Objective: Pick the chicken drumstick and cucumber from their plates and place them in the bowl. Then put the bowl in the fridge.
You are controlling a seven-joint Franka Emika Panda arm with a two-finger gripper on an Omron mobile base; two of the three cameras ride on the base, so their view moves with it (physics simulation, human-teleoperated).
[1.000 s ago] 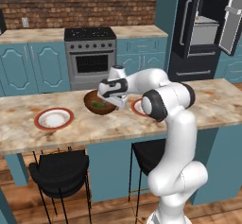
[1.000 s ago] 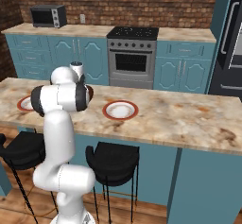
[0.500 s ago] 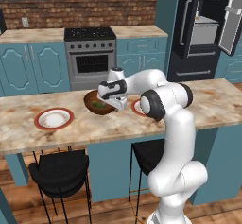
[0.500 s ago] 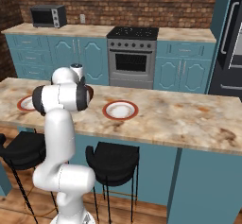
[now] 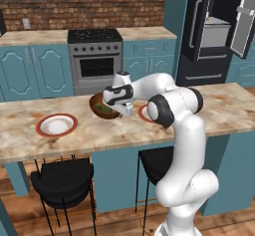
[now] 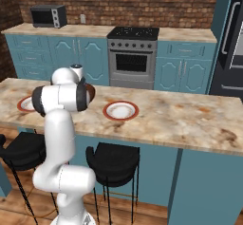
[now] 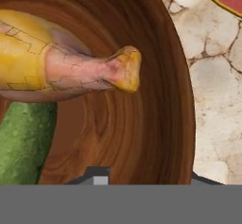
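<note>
Glossy dark brown wooden bowl (image 7: 156, 76) on the marbled beige counter (image 5: 224, 105), holding the golden-brown chicken drumstick (image 7: 61, 67) lying over the stubby dark green cucumber (image 7: 23, 142); two-finger gripper (image 5: 121, 109) lowered at the bowl's rim, fingertips straddling the wall, grip unclear; two red-rimmed white plates (image 5: 56, 125) (image 6: 121, 110) flank it; black fridge (image 5: 209, 26) behind, door open.

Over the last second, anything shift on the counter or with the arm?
The arm lowered a little and the bowl shifted slightly. The gripper stays at the near rim of the bowl, with the chicken drumstick and the cucumber lying inside it. Both plates sit bare on the counter, and the fridge door is open as before.
</note>
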